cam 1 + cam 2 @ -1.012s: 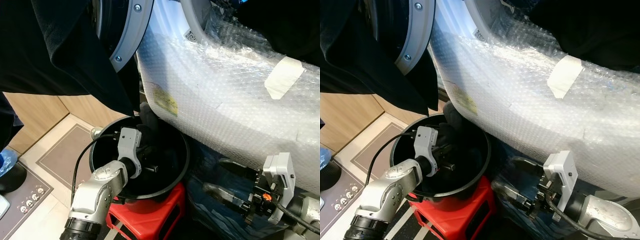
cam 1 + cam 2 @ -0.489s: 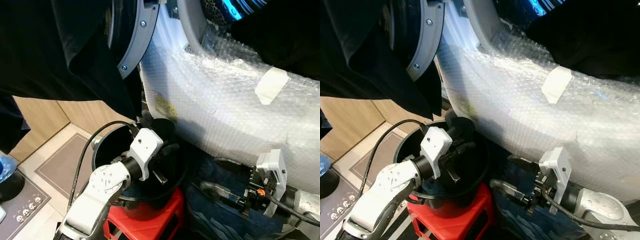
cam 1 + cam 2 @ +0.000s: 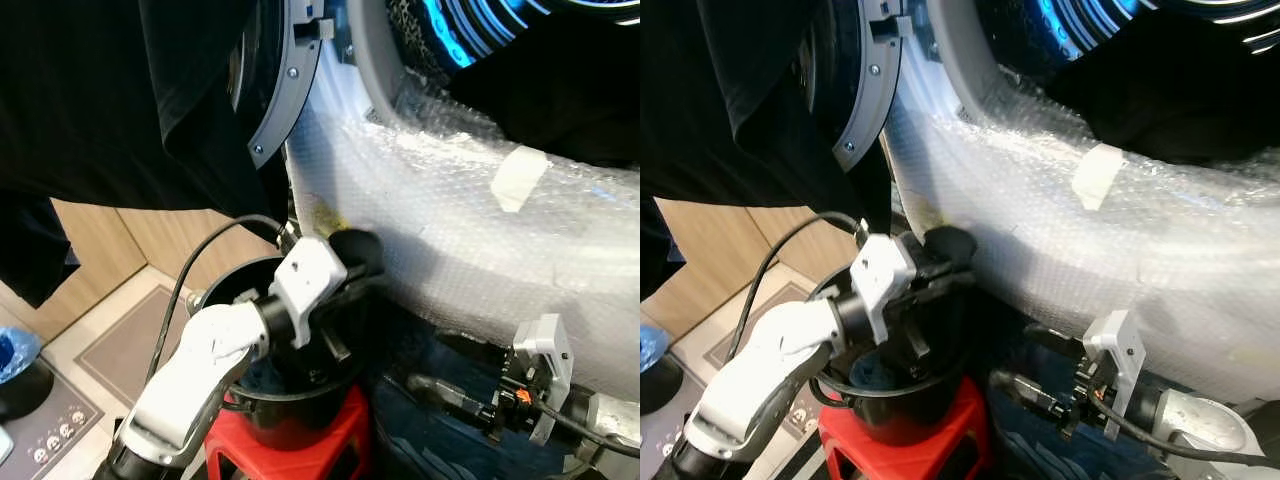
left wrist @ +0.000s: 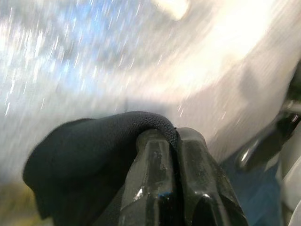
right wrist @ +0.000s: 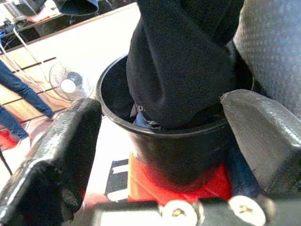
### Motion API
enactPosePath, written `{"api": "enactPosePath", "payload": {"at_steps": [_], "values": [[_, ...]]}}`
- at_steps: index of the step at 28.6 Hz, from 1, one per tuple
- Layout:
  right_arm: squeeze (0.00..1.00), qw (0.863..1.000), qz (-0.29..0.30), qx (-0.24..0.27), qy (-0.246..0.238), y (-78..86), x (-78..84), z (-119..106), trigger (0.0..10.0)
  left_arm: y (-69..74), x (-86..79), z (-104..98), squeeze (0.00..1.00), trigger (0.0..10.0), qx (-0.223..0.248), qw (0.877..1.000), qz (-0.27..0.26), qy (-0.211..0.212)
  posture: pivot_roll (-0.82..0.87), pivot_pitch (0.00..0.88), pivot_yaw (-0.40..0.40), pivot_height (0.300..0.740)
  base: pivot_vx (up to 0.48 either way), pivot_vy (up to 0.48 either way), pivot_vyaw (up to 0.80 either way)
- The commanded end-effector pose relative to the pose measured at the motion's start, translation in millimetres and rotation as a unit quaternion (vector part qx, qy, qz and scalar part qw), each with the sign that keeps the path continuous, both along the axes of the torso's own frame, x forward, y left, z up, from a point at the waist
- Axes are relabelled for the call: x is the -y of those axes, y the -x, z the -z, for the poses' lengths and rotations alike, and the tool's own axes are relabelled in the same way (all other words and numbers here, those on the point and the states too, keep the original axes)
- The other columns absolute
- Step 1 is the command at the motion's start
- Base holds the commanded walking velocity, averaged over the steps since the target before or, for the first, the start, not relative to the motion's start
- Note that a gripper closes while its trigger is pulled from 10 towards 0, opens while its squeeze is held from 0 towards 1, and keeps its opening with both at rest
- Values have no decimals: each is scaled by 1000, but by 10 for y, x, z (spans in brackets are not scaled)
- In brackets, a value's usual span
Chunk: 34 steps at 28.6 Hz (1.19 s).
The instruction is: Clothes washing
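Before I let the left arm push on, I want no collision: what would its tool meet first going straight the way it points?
Most likely the bubble wrap on the washing machine's front. The left tool, shut on the black garment, points at it from close by; exact depth is unclear.

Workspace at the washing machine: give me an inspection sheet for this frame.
Surface: floor, tiled, under a red stool.
Job's things: black bucket on the stool; black garment lifted out of it; washer door ring open.
Clutter: blue cloth beside the stool.
Grippers: left gripper shut on the garment; right gripper open, low.
Cables: black cable along the left arm.
Surroundings: bubble wrap over the washer front.
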State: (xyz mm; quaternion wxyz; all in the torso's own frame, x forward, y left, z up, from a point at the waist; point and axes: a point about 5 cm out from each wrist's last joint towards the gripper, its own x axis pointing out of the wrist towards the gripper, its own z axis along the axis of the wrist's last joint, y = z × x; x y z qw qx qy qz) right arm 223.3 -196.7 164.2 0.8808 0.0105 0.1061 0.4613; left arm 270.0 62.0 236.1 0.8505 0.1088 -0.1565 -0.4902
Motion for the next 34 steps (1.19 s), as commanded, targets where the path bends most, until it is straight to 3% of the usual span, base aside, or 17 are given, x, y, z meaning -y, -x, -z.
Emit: {"api": "enactPosePath", "payload": {"at_steps": [1,13,23,26,27,34], "values": [[0,1000,-3,0,4,14,1,21,10000,38,-11,-141,0,10000,20,1000,16,14,-87,53,63,740,0,0,0],[0,1000,-1,6,6,-14,13,54,10000,-36,224,-677,0,10000,81,990,85,78,-101,25,76,740,0,0,0],[0,1000,1,21,4,-38,-39,35,10000,-141,328,-910,0,10000,101,985,93,103,-108,16,85,740,0,0,0],[0,999,19,36,5,-92,-104,7,10000,-182,345,-953,0,10000,108,984,87,109,-113,19,92,740,0,0,0],[0,998,20,52,5,-105,-214,-8,10000,-205,370,-975,0,10000,110,984,83,113,-114,22,93,740,0,0,0],[0,996,42,80,17,-140,-476,-8,10000,-282,427,-1016,0,10000,107,984,72,124,-114,40,99,740,0,0,0]]}}
